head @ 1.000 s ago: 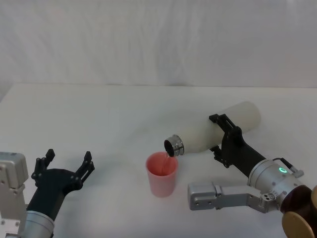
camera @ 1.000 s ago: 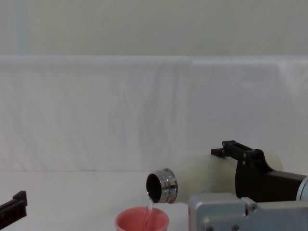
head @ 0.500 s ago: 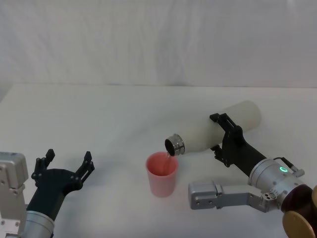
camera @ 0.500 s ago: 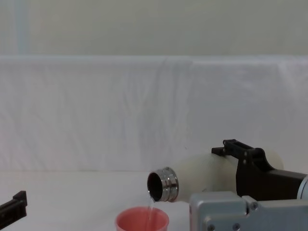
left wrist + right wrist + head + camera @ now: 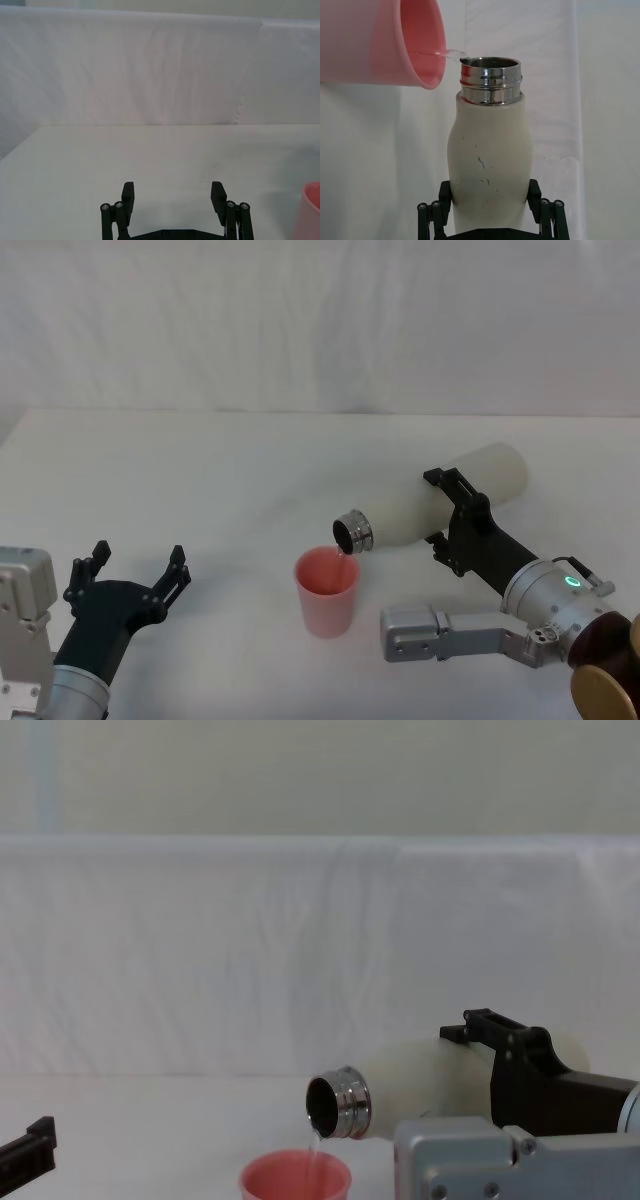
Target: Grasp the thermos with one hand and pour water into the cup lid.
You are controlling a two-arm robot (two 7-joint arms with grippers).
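Note:
My right gripper (image 5: 447, 512) is shut on the cream-white thermos (image 5: 440, 502), holding it nearly level above the table with its steel neck (image 5: 351, 532) tipped down to the left. Directly under the neck stands the pink cup lid (image 5: 326, 590), upright on the table. A thin stream of water runs from the thermos mouth (image 5: 322, 1104) into the cup lid (image 5: 295, 1181). In the right wrist view the thermos (image 5: 489, 155) sits between the fingers (image 5: 445, 196) and water crosses to the cup lid (image 5: 390, 42). My left gripper (image 5: 136, 566) rests open at the near left, apart from both.
The white table (image 5: 200, 470) spreads from the cup lid to a white cloth backdrop (image 5: 320, 320). My right forearm's silver-grey link (image 5: 450, 632) lies low just right of the cup lid. The left wrist view has the cup lid's rim (image 5: 310, 210) off to one side of the left gripper (image 5: 172, 194).
The thermos has held still and its neck has stayed in the same place over the cup lid. Water keeps flowing. The left arm has not moved.

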